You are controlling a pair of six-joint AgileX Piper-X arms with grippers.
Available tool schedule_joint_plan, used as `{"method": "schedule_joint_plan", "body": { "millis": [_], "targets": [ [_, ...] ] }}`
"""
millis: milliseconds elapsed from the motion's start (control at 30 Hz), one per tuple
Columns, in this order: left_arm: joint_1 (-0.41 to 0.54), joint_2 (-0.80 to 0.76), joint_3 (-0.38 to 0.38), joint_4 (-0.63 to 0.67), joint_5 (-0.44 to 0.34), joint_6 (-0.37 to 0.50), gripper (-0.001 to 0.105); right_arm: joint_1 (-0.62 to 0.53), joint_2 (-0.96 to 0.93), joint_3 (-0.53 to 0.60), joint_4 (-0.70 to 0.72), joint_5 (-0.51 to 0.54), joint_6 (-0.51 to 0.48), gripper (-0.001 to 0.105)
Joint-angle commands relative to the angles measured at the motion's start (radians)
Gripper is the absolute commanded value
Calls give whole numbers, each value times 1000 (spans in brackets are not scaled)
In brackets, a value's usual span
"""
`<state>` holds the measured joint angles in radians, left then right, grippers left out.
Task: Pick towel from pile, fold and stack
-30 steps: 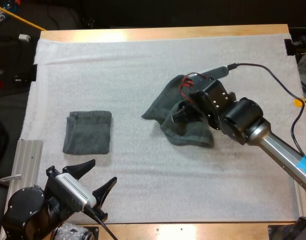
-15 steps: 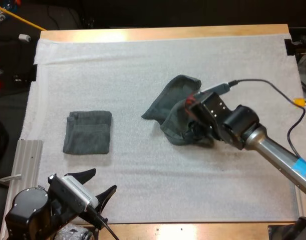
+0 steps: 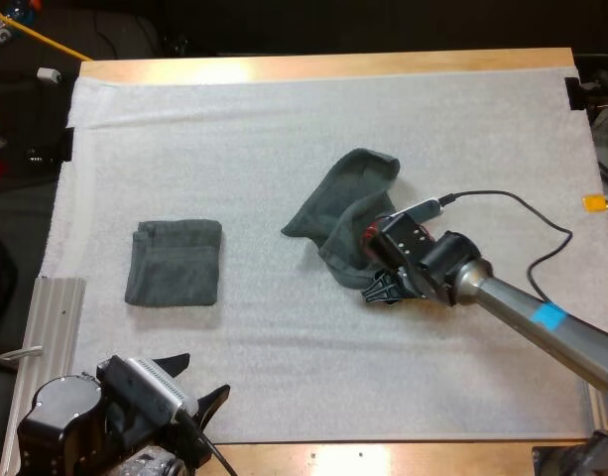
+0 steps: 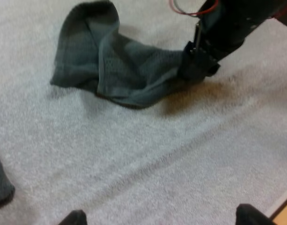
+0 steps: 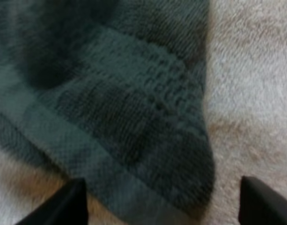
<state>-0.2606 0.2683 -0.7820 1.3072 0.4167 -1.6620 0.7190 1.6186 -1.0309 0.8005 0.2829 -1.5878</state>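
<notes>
High view: the crumpled towel (image 3: 345, 203) lay mid-mat, well right of the folded towel (image 3: 175, 261). The right gripper (image 3: 383, 290), fingers spread wide, straddled its near corner; the left gripper (image 3: 196, 379) hung open, well apart. The cloth was judged light, soft and limp, best pinched at the hemmed corner.

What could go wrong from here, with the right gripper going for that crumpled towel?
1. The right gripper is open at just the near corner of the crumpled towel. Closing there may pinch only the hem, which could slip out on lifting.
2. It sits low against the white mat, so it might snag the mat along with the towel.
3. The towel lies bunched in folds. Lifted by one corner, it may hang twisted and be hard to fold.
</notes>
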Motion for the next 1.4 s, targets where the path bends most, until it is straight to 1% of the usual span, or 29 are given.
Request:
{"method": "schedule_joint_plan", "body": {
  "millis": [0, 33, 67, 133, 200, 233, 300, 333, 500, 633, 800, 867, 967, 1100, 1233, 1267, 1333, 1367],
  "targets": [
    [-4, -1, -5, 17, 6, -4, 61, -12, 15, 0, -18, 14, 12, 64],
    [-4, -1, -5, 22, 6, -4, 61, -18, 25, 0, -21, 14, 20, 63],
    [-4, -1, -5, 27, 6, -4, 61, -28, 39, 0, -24, 14, 31, 61],
    [-4, -1, -5, 35, 6, -4, 61, -42, 51, 0, -24, 14, 42, 51],
    [-4, -1, -5, 36, 6, -4, 61, -56, 48, -3, -24, 14, 42, 31],
    [-4, -1, -5, 36, 6, -4, 61, -58, 45, -4, -23, 14, 41, 26],
    [-4, -1, -5, 34, 6, -4, 61, -58, 21, -7, -19, 14, 35, 3],
    [-4, -1, -5, 34, 6, -4, 61, -58, 12, -8, -19, 12, 34, 0],
    [-4, -1, -5, 34, 6, -4, 61, -58, -66, -50, -25, 16, -18, 0],
    [-4, -1, -5, 34, 6, -4, 61, -66, -113, -104, -28, 36, -32, 0],
    [-4, -1, -5, 11, 6, -4, 61, -120, -132, -176, -27, 36, -32, 0],
    [-4, -1, -5, -3, 6, -4, 61, -141, -132, -176, -14, 26, -22, 0],
    [-4, -1, -5, -21, 6, -4, 61, -180, -124, -176, 56, -3, -11, 0],
    [-4, -1, -5, -42, 6, -4, 61, -231, -95, -174, 127, -3, -9, 0],
    [-4, -1, -5, -53, 6, -4, 61, -282, -57, -164, 141, -3, -9, 0],
    [-4, -1, -5, -52, 6, -4, 61, -298, -48, -164, 148, -3, -9, 1],
    [-4, -1, -5, -50, 6, -4, 61, -319, -42, -164, 156, -1, -3, 12],
    [-4, -1, -5, -50, 6, -4, 61, -329, -42, -164, 160, 3, 2, 21]
  ]
}}
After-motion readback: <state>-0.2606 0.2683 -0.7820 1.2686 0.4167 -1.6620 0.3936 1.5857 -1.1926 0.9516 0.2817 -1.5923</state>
